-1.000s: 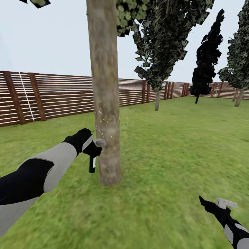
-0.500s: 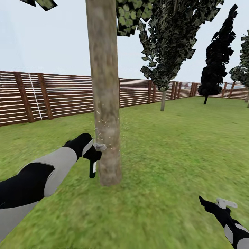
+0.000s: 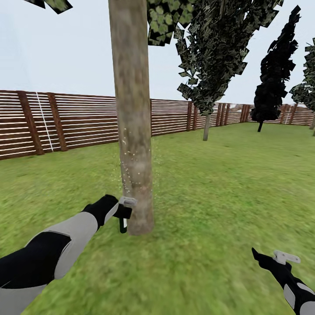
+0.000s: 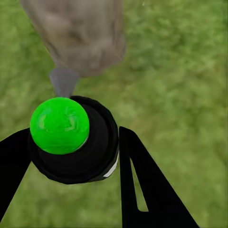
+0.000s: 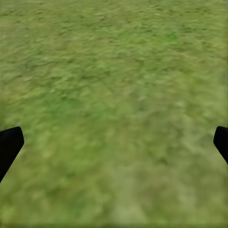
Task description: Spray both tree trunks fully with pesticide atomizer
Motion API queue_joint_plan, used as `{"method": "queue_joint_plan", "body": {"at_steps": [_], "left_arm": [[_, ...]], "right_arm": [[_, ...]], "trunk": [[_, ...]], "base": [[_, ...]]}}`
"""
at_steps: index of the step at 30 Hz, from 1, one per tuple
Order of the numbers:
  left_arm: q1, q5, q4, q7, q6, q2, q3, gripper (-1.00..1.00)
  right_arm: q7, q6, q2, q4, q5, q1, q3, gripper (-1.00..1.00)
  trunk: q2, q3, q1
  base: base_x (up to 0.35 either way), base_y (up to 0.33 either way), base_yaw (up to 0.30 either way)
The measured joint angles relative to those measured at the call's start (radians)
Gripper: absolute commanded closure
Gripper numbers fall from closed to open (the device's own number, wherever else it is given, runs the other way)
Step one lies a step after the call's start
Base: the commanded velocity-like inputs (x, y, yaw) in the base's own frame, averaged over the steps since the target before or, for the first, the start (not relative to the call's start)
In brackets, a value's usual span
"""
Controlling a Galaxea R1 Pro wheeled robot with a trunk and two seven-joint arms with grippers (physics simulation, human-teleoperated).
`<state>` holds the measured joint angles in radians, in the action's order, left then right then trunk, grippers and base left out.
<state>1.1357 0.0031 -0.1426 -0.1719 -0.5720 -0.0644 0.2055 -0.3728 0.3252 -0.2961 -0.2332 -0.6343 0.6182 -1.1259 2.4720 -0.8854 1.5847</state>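
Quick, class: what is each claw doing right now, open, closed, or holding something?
Left claw: closed on the pesticide atomizer, beside the tree trunk.
Right claw: open, holding nothing, over the grass.

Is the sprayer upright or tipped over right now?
Upright: the sprayer hangs vertically in the left hand, nozzle toward the tree trunk.

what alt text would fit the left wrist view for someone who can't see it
Seen from above, a black sprayer with a bright green round cap sits between the two black fingers of the left gripper, its grey nozzle aimed at the base of a grey-brown tree trunk. Blurry green grass lies all around.
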Motion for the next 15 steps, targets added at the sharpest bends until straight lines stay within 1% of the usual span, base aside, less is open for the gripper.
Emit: {"method": "queue_joint_plan", "body": {"at_steps": [3,6,7,9,11,12,15], "left_arm": [[-0.002,0.0,0.0,0.001,-0.001,-0.001,0.0,1.0],[-0.004,0.001,0.001,0.002,-0.001,-0.003,0.0,1.0],[-0.015,0.004,0.001,0.002,0.0,-0.003,0.0,1.0],[-0.031,0.039,0.0,0.001,0.002,-0.003,-0.001,1.0],[-0.043,0.056,0.0,0.002,0.005,-0.002,0.0,1.0],[-0.056,0.059,0.0,0.001,0.019,-0.002,0.0,1.0],[-0.063,0.061,-0.003,0.001,0.037,-0.002,0.0,1.0]], "right_arm": [[0.0,0.0,0.0,0.0,0.0,0.0,0.0,-1.0],[0.0,0.0,0.0,0.0,-0.001,0.0,0.0,-1.0],[0.0,0.0,0.0,0.0,-0.001,0.0,0.0,-1.0],[0.0,0.0,0.0,0.0,0.0,0.0,0.0,-1.0],[-0.001,0.0,0.0,-0.001,0.0,0.0,0.0,-1.0],[-0.001,0.0,0.0,0.0,0.001,0.0,0.0,-1.0],[-0.001,0.0,0.0,-0.001,0.0,0.0,0.0,-1.0]], "trunk": [[0.0,0.0,0.0],[0.0,0.0,0.0],[0.0,0.0,0.0],[0.0,0.0,0.0],[0.0,0.0,0.0],[0.0,0.0,0.0],[0.0,0.0,0.0]], "base": [[0.076,-0.093,0.0],[0.182,-0.235,0.0],[0.195,-0.254,0.0],[0.186,-0.263,0.0],[0.073,-0.298,0.002],[0.022,-0.314,0.052],[0.009,-0.315,0.156]]}}
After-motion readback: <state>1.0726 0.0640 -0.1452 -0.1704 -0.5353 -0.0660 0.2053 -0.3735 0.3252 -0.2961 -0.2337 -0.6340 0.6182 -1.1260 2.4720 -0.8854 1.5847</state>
